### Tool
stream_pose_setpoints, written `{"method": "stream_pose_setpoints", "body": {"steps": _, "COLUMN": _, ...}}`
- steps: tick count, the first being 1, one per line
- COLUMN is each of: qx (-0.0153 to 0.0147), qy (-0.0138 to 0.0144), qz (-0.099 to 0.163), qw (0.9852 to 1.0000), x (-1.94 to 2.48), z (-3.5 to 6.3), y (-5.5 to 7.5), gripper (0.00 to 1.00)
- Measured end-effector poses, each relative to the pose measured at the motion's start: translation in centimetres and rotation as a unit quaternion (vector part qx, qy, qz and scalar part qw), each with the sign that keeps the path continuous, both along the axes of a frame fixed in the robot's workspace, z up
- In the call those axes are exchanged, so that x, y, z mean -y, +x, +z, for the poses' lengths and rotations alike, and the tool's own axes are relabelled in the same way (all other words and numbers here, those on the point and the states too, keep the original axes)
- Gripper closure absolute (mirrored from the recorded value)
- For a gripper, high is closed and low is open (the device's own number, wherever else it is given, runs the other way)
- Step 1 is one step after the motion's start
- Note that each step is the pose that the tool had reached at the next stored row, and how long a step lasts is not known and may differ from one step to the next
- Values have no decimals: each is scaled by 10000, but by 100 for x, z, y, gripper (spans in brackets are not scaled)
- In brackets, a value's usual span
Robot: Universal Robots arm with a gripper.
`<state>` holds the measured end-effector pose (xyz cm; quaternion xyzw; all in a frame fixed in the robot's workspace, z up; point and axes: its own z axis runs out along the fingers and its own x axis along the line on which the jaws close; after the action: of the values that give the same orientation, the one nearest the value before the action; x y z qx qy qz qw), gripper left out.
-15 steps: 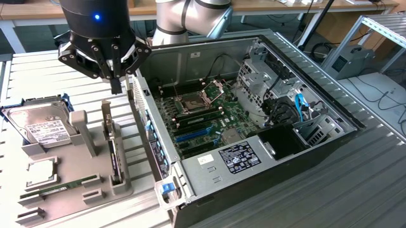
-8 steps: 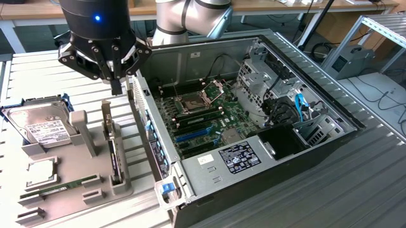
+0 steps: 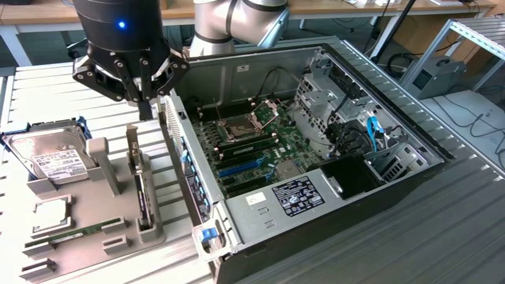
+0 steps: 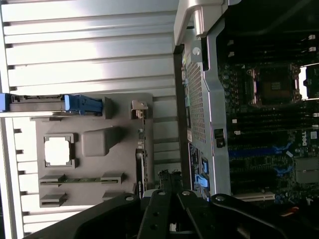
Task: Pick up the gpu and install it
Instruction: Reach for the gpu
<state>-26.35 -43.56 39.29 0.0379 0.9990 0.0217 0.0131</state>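
One gripper (image 3: 146, 113), fingers clenched together, nothing caught between them. Hovering just above the gpu (image 3: 136, 177), close beside it, clear of its edge. Gpu down there on edge in a slot of the grey fixture (image 3: 91, 204). Further out below the tool, hard drive (image 3: 51, 157) and green memory stick (image 3: 83, 229). Opposite side of the gripper, open computer case (image 3: 236, 71), motherboard (image 3: 261, 151) exposed.

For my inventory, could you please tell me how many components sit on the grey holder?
4: hard drive at the far end, processor and memory stick nearer, gpu upright along the edge beside the case.
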Motion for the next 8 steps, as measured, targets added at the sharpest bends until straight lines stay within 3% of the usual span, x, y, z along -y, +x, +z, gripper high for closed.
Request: {"method": "stream_pose_setpoints", "body": {"steps": 8, "qx": 0, "qy": 0, "qz": 0, "qw": 10000, "x": 42, "z": 0, "y": 0, "gripper": 89}}
